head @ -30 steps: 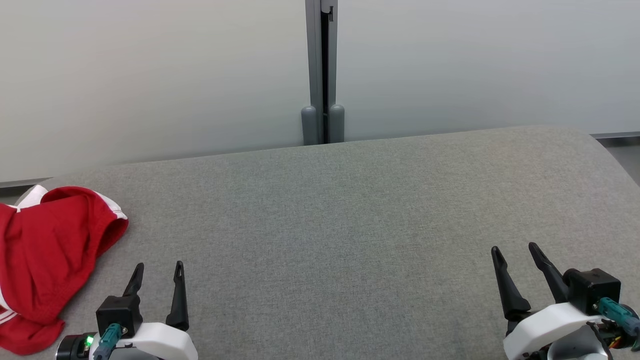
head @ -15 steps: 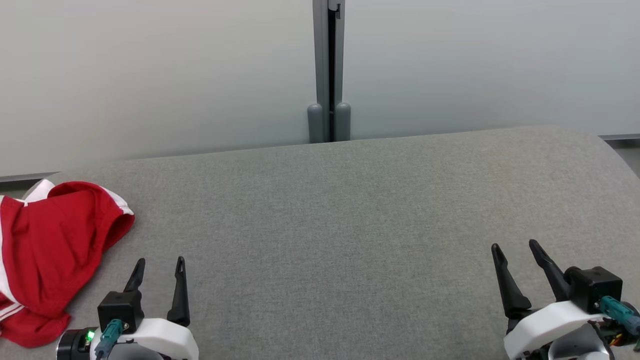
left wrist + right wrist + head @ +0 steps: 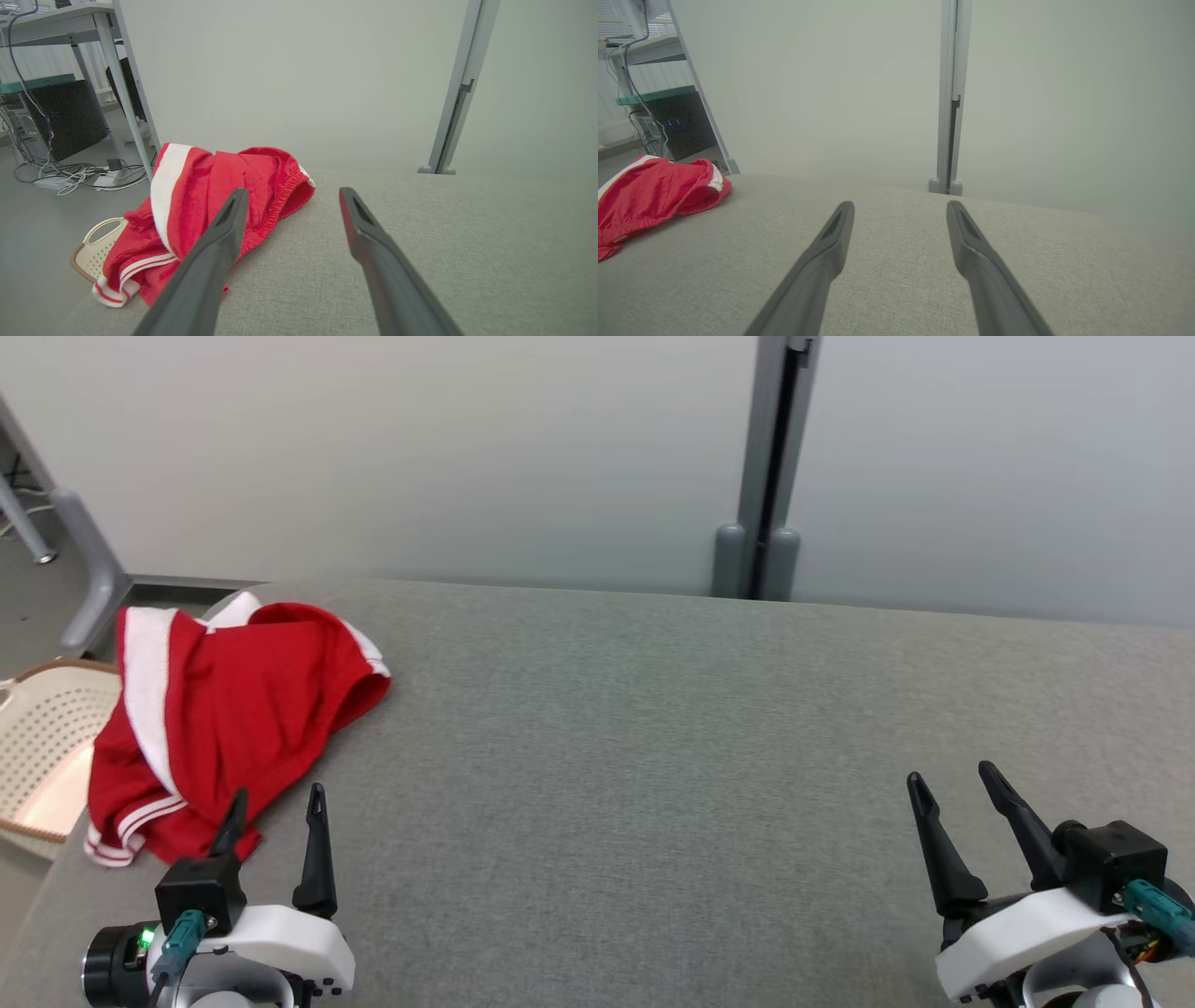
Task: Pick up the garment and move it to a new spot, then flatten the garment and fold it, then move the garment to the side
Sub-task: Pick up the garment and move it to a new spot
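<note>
A crumpled red garment (image 3: pixel 224 719) with white trim lies at the far left corner of the grey padded surface (image 3: pixel 653 756), part of it draped over the left edge. My left gripper (image 3: pixel 277 798) is open at the lower left, its left fingertip just over the garment's near hem; nothing sits between its fingers. The left wrist view shows the garment (image 3: pixel 210 196) ahead and left of those fingers. My right gripper (image 3: pixel 948 779) is open at the lower right, far from the garment (image 3: pixel 654 196), holding nothing.
A pale perforated basket (image 3: pixel 42 747) stands on the floor beside the surface's left edge. A grey post (image 3: pixel 766 467) rises along the wall behind. A metal table leg (image 3: pixel 79 560) and cables (image 3: pixel 70 172) are off to the left.
The head camera has turned left, so the whole picture has slid right and more of the garment and the basket show. Both grippers hold their open pose.
</note>
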Available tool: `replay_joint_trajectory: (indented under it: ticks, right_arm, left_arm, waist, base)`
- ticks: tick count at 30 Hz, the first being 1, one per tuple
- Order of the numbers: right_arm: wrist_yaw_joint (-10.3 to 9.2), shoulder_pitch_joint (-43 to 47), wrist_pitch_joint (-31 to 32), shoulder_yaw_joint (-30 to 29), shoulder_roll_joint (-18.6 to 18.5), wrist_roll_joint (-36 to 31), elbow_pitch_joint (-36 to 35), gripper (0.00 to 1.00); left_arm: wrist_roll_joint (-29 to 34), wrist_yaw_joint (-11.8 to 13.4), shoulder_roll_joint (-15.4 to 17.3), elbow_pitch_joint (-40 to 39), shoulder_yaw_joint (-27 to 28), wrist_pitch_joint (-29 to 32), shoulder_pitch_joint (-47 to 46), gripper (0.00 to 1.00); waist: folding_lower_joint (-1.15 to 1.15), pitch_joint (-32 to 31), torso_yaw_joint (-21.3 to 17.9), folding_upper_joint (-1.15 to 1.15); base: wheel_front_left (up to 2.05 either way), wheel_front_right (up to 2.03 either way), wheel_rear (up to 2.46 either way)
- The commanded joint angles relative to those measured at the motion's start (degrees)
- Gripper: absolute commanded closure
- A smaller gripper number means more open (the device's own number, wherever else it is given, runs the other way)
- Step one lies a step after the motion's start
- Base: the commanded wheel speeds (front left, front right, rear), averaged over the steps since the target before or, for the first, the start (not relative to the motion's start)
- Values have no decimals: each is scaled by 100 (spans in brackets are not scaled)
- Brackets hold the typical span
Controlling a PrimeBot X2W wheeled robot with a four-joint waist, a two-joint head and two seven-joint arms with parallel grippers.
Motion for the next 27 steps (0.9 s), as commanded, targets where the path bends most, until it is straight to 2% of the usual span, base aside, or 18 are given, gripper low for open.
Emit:
replay_joint_trajectory:
  ticks: [1,6,12,18,27]
  right_arm:
    - [2,24,19,-11,-32,-43,-29,0]
    - [1,7,38,33,-12,-11,-106,0]
    - [1,-54,36,107,28,-45,-132,0]
    - [1,-53,46,121,47,-24,-95,0]
    - [1,-28,27,102,66,8,-56,0]
  left_arm:
    - [-8,-10,32,-22,2,-3,-55,0]
    - [-59,-39,81,-72,16,-3,-24,0]
    - [-112,-52,118,-89,32,-2,11,0]
    - [-151,-72,130,-86,4,-2,-41,0]
    - [-176,-89,142,-57,-48,-3,-142,0]
  waist:
    - [0,33,352,0]
    - [0,49,909,0]
    - [0,48,1401,0]
    - [0,48,1588,0]
    - [0,74,1641,0]
  base:
    - [0,0,0]
    - [0,0,0]
    - [0,0,0]
    - [0,0,0]
    - [0,0,0]
